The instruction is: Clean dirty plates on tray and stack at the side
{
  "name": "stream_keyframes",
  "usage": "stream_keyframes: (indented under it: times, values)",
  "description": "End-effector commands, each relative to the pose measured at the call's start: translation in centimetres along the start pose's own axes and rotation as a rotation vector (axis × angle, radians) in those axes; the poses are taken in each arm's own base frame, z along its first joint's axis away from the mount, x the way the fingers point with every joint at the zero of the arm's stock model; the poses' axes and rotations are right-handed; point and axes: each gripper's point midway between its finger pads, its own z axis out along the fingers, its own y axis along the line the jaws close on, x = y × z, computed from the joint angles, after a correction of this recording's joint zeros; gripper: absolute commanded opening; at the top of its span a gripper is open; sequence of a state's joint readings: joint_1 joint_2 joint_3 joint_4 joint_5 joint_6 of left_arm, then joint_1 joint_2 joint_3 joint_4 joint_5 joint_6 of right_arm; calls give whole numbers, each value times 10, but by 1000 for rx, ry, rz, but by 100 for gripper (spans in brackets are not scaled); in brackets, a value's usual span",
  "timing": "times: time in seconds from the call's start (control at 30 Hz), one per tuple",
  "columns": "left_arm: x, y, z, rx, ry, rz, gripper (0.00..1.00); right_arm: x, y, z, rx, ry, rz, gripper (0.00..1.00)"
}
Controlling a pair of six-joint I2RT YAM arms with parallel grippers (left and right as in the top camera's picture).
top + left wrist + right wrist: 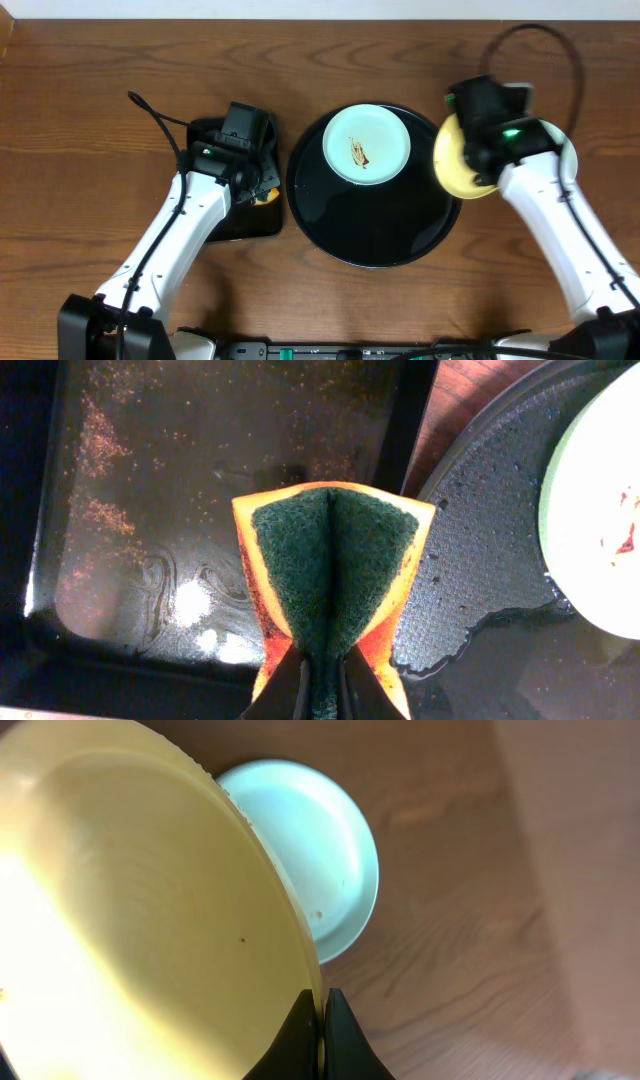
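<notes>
Overhead, the round tray (375,225) sits mid-table, glossy black with a raised rim. One pale blue-green plate (366,145) lies flat in its far part and carries a small brown-orange smear near its middle. The rest of the tray's floor is bare and wet-looking.

At the tray's right edge the right gripper (472,168) holds the yellow plate (452,160) tilted, so that it reads as an oval overlapping the rim. In the right wrist view the gripper's two fingers are pressed onto the plate's rim, one on each face, and the plate (130,920) fills the left of the frame, pale yellow with a few tiny dark specks. Beyond it a second blue-green plate (325,850) lies flat on the wooden table (470,920), partly hidden behind the yellow one. Whether the two touch cannot be told.

The left gripper (262,192) hangs over the rectangular tray (215,225), just left of the round one. In the left wrist view its fingers (290,685) pinch a sponge (335,570) folded in half, green scouring face outward and orange edges stained brown. Under it the rectangular tray (200,480) is wet, with rusty specks and pale residue.

A green light glows on each arm near the wrist.
</notes>
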State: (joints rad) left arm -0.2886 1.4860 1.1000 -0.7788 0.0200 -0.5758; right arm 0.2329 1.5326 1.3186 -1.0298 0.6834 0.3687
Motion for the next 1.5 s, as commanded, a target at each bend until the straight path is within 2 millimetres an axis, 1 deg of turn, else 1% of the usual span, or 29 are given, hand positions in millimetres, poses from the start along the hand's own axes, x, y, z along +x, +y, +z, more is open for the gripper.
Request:
stream_keyframes:
  times: [0.0,0.13,0.27,0.37,0.43,0.53,0.7,0.83,0.97,1.0,1.03,1.07,1.13,1.17,1.2,1.27,1.3,1.4,1.47]
  values:
    - [-1,2,-2,-2,-10,3,8,5,-10,20,-117,115,179,1]
    - [-1,2,-2,-2,-10,3,8,10,-42,46,-157,195,345,1]
    - [-1,2,-2,-2,-10,3,8,15,-73,67,-187,245,491,1]
    - [-1,2,-2,-3,-9,3,8,21,-89,80,-203,274,571,1]
    - [-1,2,-2,-2,-10,3,8,26,-95,87,-209,297,603,1]
    - [-1,2,-2,-2,-10,3,8,32,-99,98,-201,329,622,1]
    - [-1,2,-2,-3,-8,3,8,39,-93,125,-174,373,608,1]
    - [0,3,-2,-7,-3,3,8,31,-92,143,-166,348,655,1]
    - [1,4,-2,-9,0,4,8,18,-94,150,-171,292,673,1]
    - [1,4,-2,-9,0,4,8,15,-95,151,-173,280,676,2]
    - [1,4,-2,-9,0,3,8,14,-95,151,-173,276,677,9]
    - [1,4,-2,-9,0,3,8,14,-95,151,-173,277,677,20]
    - [1,4,-2,-9,0,3,8,15,-92,150,-184,281,676,37]
    - [1,4,-2,-9,0,4,8,14,-89,149,-203,285,678,43]
    - [1,4,-2,-9,0,4,8,14,-86,148,-227,289,673,45]
    - [1,4,-2,-9,0,4,8,9,-67,142,-348,293,621,44]
    - [1,4,-2,-9,1,10,8,7,-56,137,-422,294,587,42]
    - [1,4,-2,-9,1,37,8,1,-17,113,-654,297,475,39]
    - [1,4,-2,-9,0,41,8,0,6,97,-762,303,410,39]
